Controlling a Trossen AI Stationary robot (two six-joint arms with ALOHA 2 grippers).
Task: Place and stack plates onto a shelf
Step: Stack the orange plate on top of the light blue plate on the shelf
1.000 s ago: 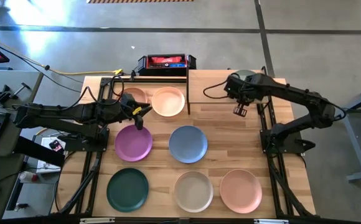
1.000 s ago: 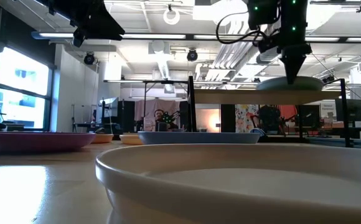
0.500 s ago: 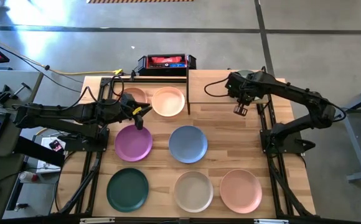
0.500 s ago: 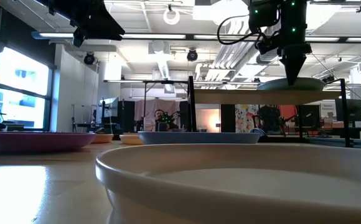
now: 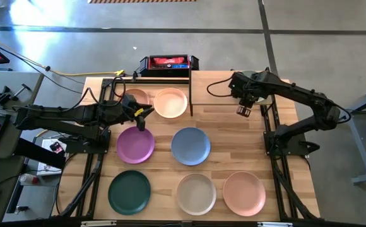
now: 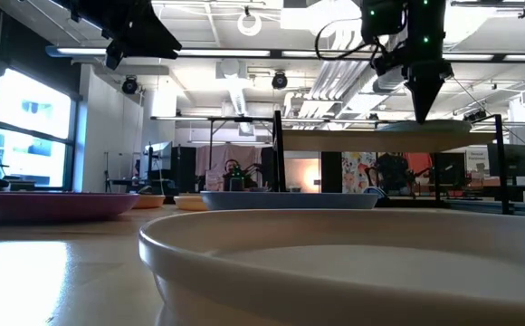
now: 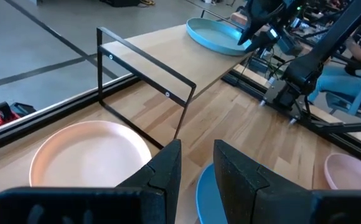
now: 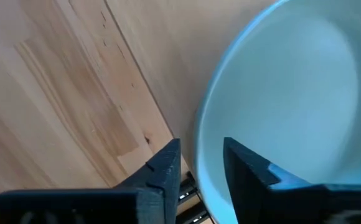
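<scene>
A sage green plate (image 8: 292,93) lies flat on the shelf (image 5: 214,88) at the table's far right, also seen in the low view (image 6: 423,128). My right gripper (image 8: 199,168) hovers open over the plate's near rim, one finger on either side of it. My left gripper (image 5: 142,116) hangs open above the far edge of the purple plate (image 5: 135,144) with nothing between its fingers. On the tabletop lie a peach plate (image 5: 135,98), a cream plate (image 5: 171,103), a blue plate (image 5: 190,145), a dark green plate (image 5: 129,192), a beige plate (image 5: 196,193) and a pink plate (image 5: 244,193).
The shelf's black metal frame (image 7: 146,59) stands just right of the cream plate. A red and black box (image 5: 168,63) sits past the table's far edge. The left half of the shelf board is bare wood.
My right gripper has opened and let go of the sage green plate. The plate, held slightly raised a second ago, has settled flat onto the shelf.
</scene>
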